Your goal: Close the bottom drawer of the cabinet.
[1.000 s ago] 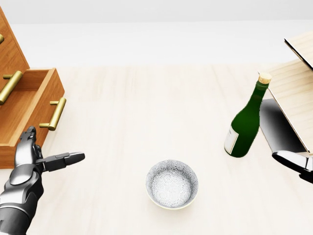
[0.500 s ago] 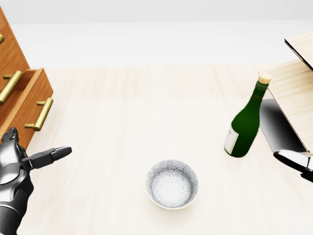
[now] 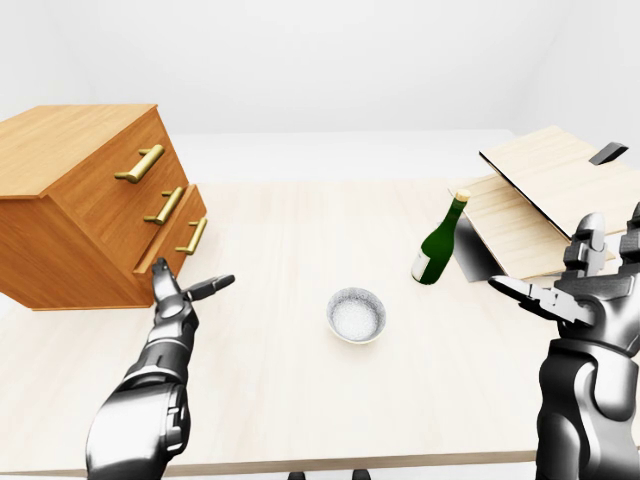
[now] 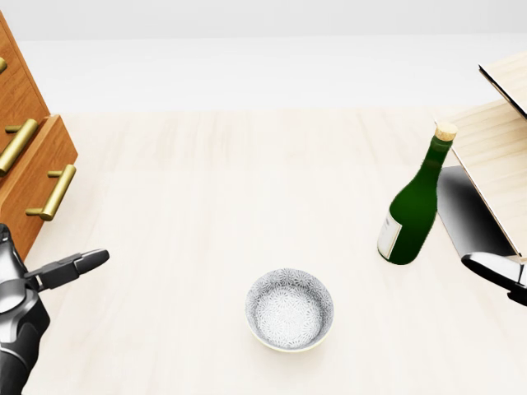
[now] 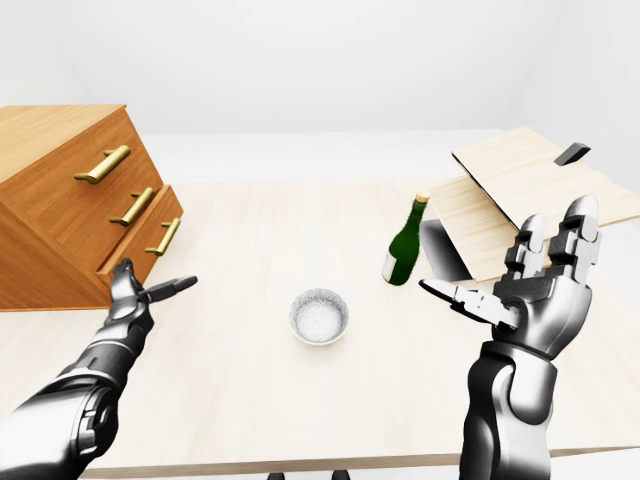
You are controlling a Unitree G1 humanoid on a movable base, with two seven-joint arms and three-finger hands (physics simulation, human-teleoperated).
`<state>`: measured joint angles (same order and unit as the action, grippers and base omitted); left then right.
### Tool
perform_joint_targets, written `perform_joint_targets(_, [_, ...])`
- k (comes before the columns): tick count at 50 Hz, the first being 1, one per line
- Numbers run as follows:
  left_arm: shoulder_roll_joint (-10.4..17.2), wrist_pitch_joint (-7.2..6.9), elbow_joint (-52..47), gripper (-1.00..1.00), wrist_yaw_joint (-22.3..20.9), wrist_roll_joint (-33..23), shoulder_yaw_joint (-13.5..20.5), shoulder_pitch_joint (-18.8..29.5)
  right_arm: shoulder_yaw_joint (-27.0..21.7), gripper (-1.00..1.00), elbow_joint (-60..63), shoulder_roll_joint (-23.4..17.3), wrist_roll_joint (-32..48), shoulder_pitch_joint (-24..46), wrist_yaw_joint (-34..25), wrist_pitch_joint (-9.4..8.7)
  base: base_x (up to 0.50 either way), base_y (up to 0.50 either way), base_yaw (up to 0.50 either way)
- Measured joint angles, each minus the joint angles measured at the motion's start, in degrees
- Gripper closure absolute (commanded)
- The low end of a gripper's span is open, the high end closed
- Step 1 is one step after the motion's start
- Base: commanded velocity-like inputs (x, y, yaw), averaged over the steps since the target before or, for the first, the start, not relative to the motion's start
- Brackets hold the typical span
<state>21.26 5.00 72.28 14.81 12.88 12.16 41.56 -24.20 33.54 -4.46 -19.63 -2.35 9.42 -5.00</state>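
We record a wooden cabinet (image 3: 90, 200) at the table's (image 3: 290, 400) left edge, three drawers with brass handles. The bottom drawer (image 3: 178, 243) still sticks out partly open past the two drawers above it. Our left hand (image 3: 185, 292) hangs over the table just below that drawer's front, fingers spread wide and holding nothing, one finger pointing toward the table's middle; we cannot tell if it touches the wood. Near the table's middle stands a patterned white bowl (image 4: 290, 309), upright. To its right, well apart, stands a green bottle (image 4: 414, 201) with a cork stopper and a pale label, upright. At the table's right edge we list stacked light wooden boards (image 3: 545, 190), tilted, with a dark panel beneath them beside the bottle. Our right hand (image 5: 535, 285) is raised above the table's right side, fingers spread wide, holding nothing.
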Motion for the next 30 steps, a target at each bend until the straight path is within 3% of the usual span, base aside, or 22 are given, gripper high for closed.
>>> perform_joint_targets(15, [1.3,0.00,0.0,-1.00,6.4,1.9,0.5,-0.8,0.0,-1.00,-0.1,0.0,0.0,0.0,0.0,0.00,0.00,0.00,0.00])
perform_joint_targets(30, [-0.7,0.00,-2.1,-1.00,13.3,4.4,-0.2,-1.1,0.0,-1.00,-0.2,0.0,0.0,0.0,0.0,0.00,0.00,0.00,0.00])
